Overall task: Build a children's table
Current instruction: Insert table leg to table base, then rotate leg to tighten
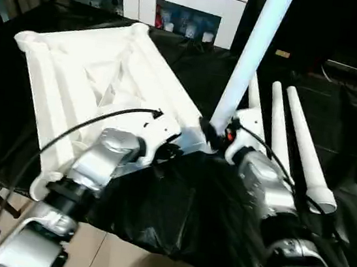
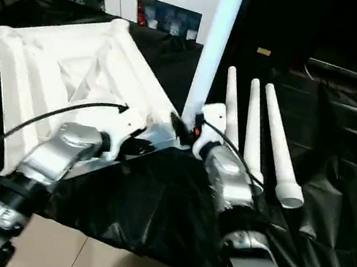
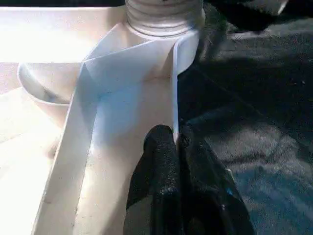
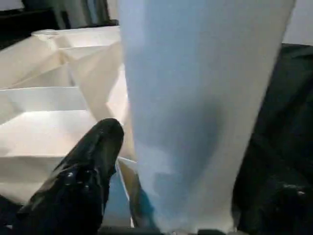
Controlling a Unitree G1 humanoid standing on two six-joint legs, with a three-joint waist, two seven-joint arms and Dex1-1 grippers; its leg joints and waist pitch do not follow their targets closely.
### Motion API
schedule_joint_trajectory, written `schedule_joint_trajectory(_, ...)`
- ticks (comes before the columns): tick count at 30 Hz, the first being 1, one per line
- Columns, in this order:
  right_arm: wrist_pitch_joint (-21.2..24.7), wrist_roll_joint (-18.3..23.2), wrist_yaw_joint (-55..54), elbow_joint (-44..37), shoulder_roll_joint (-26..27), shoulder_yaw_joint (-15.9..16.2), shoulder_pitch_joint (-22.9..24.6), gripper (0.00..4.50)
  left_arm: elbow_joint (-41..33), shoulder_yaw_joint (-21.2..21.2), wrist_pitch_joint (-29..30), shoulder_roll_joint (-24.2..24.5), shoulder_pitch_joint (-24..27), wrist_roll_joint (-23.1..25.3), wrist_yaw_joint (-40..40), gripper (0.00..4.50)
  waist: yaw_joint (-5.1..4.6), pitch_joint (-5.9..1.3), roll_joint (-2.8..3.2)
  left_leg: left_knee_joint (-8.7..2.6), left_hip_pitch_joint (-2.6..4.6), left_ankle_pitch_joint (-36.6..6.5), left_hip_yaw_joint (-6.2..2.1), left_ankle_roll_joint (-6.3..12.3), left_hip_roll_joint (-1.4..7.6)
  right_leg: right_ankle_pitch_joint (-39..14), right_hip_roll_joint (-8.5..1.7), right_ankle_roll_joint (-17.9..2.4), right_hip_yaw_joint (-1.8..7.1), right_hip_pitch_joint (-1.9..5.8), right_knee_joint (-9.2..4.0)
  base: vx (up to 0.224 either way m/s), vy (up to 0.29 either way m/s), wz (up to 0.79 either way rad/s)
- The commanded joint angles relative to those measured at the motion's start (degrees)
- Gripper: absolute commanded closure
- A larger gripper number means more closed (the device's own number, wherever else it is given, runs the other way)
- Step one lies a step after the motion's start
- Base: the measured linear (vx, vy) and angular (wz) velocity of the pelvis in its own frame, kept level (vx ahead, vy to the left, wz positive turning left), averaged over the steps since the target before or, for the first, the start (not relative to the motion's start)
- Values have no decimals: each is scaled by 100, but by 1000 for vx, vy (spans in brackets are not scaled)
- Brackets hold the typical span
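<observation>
Risk: right gripper [image 4: 171,196] stands open astride the upright leg [image 1: 245,63]; only the left gripper [image 3: 177,161], pinching the tabletop's rim [image 3: 174,88], steadies things; a half-seated leg could topple.

The table top [image 1: 100,77] lies upside down on the covered bench [image 1: 174,218], toward ten o'clock. One leg [image 1: 251,57] stands in its near corner socket — at twelve o'clock. Three more legs [image 1: 299,143] lie side by side at two o'clock — right of the top.
</observation>
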Motion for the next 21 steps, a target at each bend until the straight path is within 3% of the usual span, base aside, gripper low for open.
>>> schedule_joint_trajectory(1, 332, 10, 565, 27, 0, 460, 241, 83, -162, -120, -343, -89, 30, -383, -426, 450, 30, -295, 37, -415, -47, -35, -119, 731, 440, -332, -593, -1764, 360, 312, -360, 0, 0, 0)
schedule_joint_trajectory(5, 444, 168, 1573, -595, -451, 708, 468, 83, -155, -226, -705, 184, 86, -445, -1037, 450, 79, -313, 34, -378, -48, 234, -113, 908, 420, 65, -579, -1764, 353, 339, -310, 0, 0, 0)
schedule_joint_trajectory(6, 465, 198, 1778, -721, -548, 760, 521, 83, -152, -260, -806, 237, 99, -451, -1165, 450, 94, -319, 32, -363, -51, 408, -115, 1061, 424, 284, -577, -1774, 348, 339, -280, 0, 0, 0)
schedule_joint_trajectory(8, 482, 218, 1958, -817, -629, 813, 565, 83, -148, -286, -868, 275, 108, -461, -1270, 450, 112, -339, 39, -341, 2, 497, -91, 1135, 434, 383, -579, -1865, 347, 299, -262, 0, 0, 0)
schedule_joint_trajectory(10, 510, 214, 2102, -889, -692, 855, 602, 83, -147, -309, -864, 306, 114, -455, -1333, 450, 124, -335, 26, -330, -17, 624, -81, 1193, 428, 564, -564, -1947, 344, 300, -233, 0, 0, 0)
schedule_joint_trajectory(11, 521, 164, 2403, -1011, -880, 982, 670, 83, -152, -356, -935, 387, 141, -476, -1531, 450, 135, -328, 51, -343, -38, 509, -96, 1156, 433, 371, -582, -1932, 336, 319, -250, 0, 0, 0)
schedule_joint_trajectory(15, 492, -17, 3080, -1228, -1299, 1217, 811, 83, -143, -461, -1188, 579, 196, -512, -2005, 450, 159, -322, 39, -342, -34, 355, -93, 1110, 439, 178, -577, -1856, 332, 321, -273, 0, 0, 0)
schedule_joint_trajectory(21, 790, 73, 3678, -1635, -1678, 1419, 963, 83, -88, -553, -1438, 771, 251, -547, -2558, 450, 191, -334, 54, -331, -38, 408, -96, 1073, 440, 287, -566, -1861, 324, 335, -246, 0, 0, 0)
